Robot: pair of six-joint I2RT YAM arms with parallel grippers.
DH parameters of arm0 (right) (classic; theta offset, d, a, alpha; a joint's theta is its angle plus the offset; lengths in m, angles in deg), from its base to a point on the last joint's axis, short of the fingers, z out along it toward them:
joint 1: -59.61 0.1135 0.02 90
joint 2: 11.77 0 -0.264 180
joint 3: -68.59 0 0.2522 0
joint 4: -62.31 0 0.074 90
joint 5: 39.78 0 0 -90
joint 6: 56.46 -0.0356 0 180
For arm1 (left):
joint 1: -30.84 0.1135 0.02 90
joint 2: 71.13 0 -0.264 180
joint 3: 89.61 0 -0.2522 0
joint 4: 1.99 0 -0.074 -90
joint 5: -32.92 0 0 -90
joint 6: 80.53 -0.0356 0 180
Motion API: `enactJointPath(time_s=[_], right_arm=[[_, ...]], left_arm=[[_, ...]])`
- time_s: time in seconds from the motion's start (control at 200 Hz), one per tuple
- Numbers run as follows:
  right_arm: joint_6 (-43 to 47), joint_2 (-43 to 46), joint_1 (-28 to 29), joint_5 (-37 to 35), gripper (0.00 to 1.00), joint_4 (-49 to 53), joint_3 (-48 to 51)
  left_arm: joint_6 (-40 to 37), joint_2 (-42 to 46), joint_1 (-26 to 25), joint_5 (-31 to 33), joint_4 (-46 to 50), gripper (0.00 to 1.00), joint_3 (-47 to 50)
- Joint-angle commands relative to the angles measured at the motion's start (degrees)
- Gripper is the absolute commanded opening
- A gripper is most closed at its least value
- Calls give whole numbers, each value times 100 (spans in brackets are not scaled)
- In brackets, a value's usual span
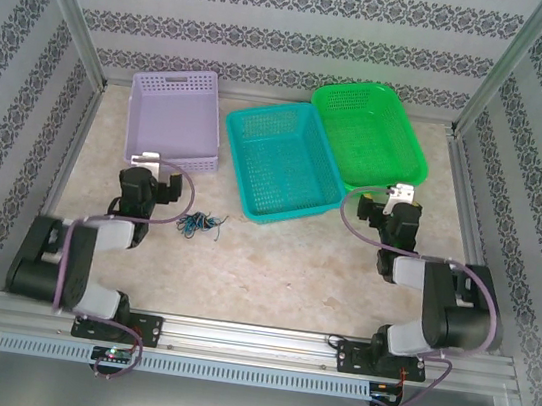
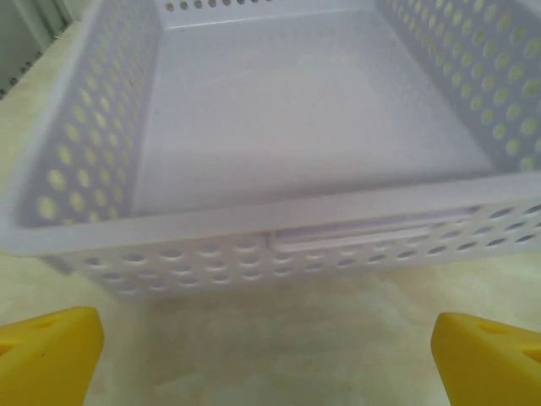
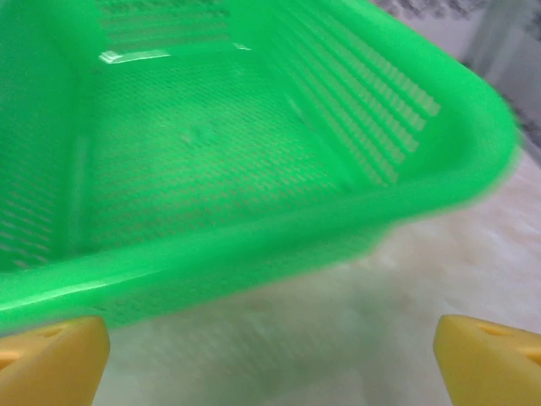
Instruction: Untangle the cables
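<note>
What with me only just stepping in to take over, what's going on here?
Two robot arms are meant to untangle cables, but neither holds anything. The tangled cables lie on the table just right of the left arm. The left hand is open, facing the empty purple basket; the right hand is open in front of the green basket. A teal basket sits between those two.

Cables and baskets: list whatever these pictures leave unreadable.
- Cables, top view: too small to count strands or trace knots.
- Green basket, right wrist view: blurred, left side cut off by the edge.
- Purple basket, left wrist view: far wall and right side cut off by frame edges.
</note>
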Motion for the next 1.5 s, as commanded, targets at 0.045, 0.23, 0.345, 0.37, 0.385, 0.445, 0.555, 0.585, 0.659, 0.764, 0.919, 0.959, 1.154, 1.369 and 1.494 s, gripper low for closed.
enactJointPath(time_s=[0.045,0.23,0.345,0.37,0.385,0.445,0.555,0.585,0.659,0.764,0.919,0.959,1.154,1.369,1.494], right_arm=[[-416,2065,731,-1882,98,1609,-1041],[-4010,2772,146,-999,98,5476,-2775],[-4263,2946,151,270,78,6473,-3020],[-4354,2973,358,235,72,6851,-3107],[-4402,2992,500,256,69,7022,-3150],[-4559,3037,967,715,57,7340,-3159],[-4950,2975,1956,1632,57,7174,-2870],[-5009,2911,2274,1799,58,7049,-2795],[-4983,2699,2959,1938,60,6946,-2742],[-4896,2411,3442,2103,61,6829,-2696],[-4873,2252,3494,2311,62,6739,-2700],[-4871,2245,3492,2325,63,6730,-2691],[-4941,2025,3502,2514,63,6592,-2656],[-5227,1635,3566,2754,61,6339,-2592],[-5613,1360,3628,2956,59,6198,-2652]], left_arm=[[1145,2307,-393,1315,2805,100,-1069],[4584,2660,-293,467,7286,99,-3102],[5874,2118,-276,-1472,7776,92,-3083],[6240,2033,-344,-1649,7962,86,-2985],[6460,1993,-387,-1732,8066,85,-2900],[7153,1962,-525,-2125,8012,76,-2469],[8062,1938,-574,-2517,7291,66,-1888],[8153,1829,-573,-2560,7064,66,-1837],[8030,1227,-575,-2704,6815,68,-2033],[7547,226,-577,-2889,6518,71,-2337],[7283,-389,-596,-2824,6202,69,-2336],[7269,-458,-613,-2807,6309,69,-2323],[7488,-825,-834,-2818,5835,68,-2118],[7473,-1014,-1033,-2490,5698,15,-2004],[7417,-493,-1219,-2338,5704,0,-1876]])
